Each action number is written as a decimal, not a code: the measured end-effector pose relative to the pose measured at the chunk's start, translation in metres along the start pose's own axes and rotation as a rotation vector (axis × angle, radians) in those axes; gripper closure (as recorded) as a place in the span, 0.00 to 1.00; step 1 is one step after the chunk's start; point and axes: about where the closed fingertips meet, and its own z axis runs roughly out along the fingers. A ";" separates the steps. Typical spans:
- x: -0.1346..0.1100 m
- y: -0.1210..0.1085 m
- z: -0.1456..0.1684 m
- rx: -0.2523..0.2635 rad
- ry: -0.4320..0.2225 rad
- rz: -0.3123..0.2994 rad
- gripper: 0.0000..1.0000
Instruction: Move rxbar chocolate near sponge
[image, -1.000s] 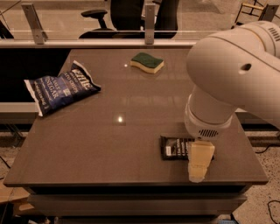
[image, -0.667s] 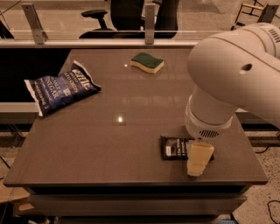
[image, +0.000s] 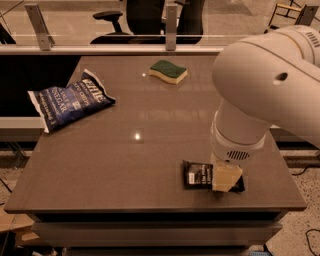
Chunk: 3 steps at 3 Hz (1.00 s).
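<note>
The rxbar chocolate (image: 196, 175), a small flat black wrapper with white lettering, lies on the table near the front right edge. My gripper (image: 225, 179) is right over the bar's right half, one pale finger (image: 224, 177) down on or just above it, covering that part. The big white arm (image: 260, 95) hides the rest of the gripper. The sponge (image: 168, 71), dark green top and pale yellow base, lies at the far middle of the table, well away from the bar.
A dark-blue chip bag (image: 69, 99) lies at the left of the brown table (image: 125, 155). A glass rail with metal posts (image: 171, 25) runs behind the table, office chairs beyond it. The table's front edge is close to the bar.
The finger has dropped a little and shifted slightly left onto the bar's right half. The bar has shifted slightly toward the front edge; the sponge and chip bag have not moved.
</note>
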 end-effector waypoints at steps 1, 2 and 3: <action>-0.001 0.000 -0.013 0.013 0.003 0.002 0.88; -0.002 -0.002 -0.028 0.030 0.001 0.002 1.00; 0.002 -0.006 -0.044 0.052 0.009 0.010 1.00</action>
